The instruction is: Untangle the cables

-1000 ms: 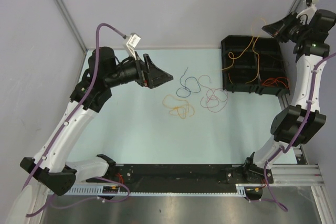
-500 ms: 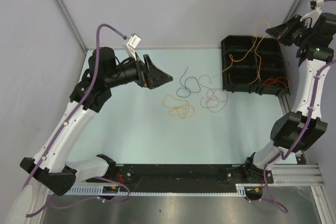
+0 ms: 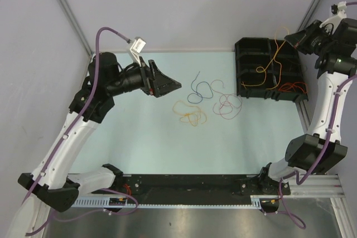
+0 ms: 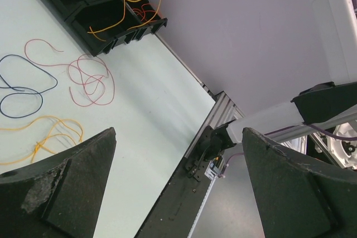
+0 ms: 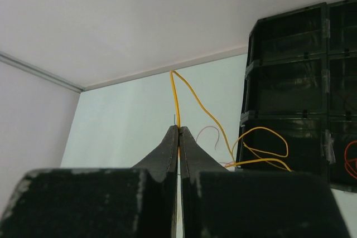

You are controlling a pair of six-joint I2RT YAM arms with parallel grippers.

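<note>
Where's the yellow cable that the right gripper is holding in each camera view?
Top external: upper right, yellow cable running from black tray to right gripper.
Left wrist: cable at top, across the tray.
Right wrist: cable at centre, pinched by the gripper.
Shared landmark: the tray.

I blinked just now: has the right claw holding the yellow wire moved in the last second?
Yes. Against the black bin, the right gripper has shifted slightly right along the bin's far edge, shut on the yellow cable.
</note>
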